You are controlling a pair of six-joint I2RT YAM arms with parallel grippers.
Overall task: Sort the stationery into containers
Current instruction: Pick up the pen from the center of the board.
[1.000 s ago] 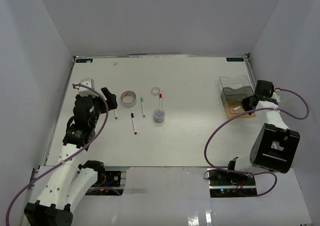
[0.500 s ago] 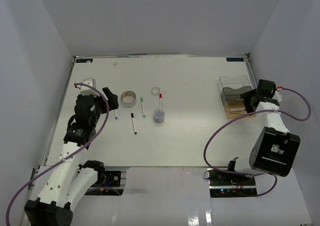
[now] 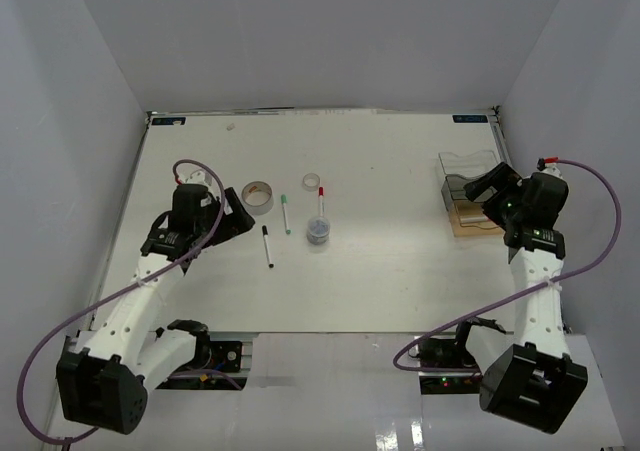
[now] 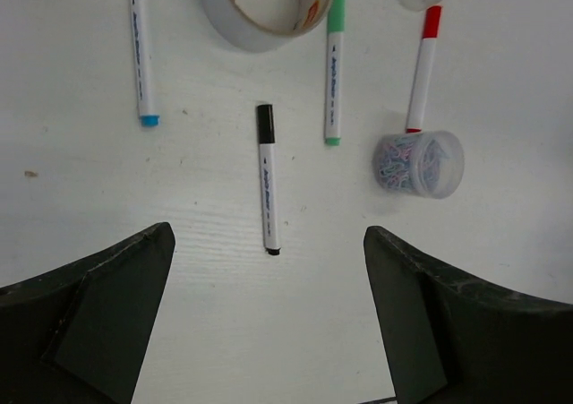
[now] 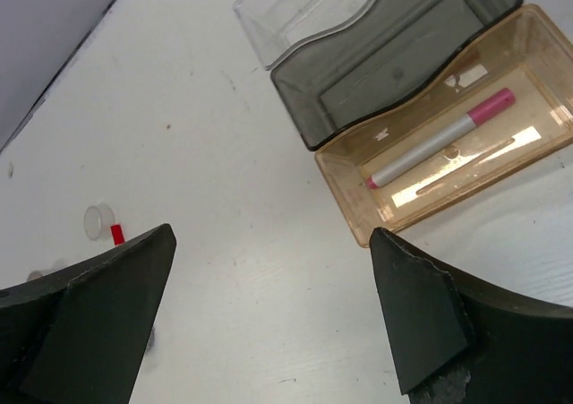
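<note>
White table (image 3: pixel 380 171), grey walls.

Top view: left gripper (image 3: pixel 238 216) is spread above the table, with the markers close by. Right gripper (image 3: pixel 480 193) is spread just beside the organiser (image 3: pixel 465 171).

Left wrist: black marker (image 4: pixel 266 184) is seen centred ahead of the gripper; tape roll (image 4: pixel 235 28) and tub (image 4: pixel 419 162) lie further ahead.

Right wrist: pink marker (image 5: pixel 443 137) is seen in the tan tray (image 5: pixel 338 176), ahead-right of the gripper.
</note>
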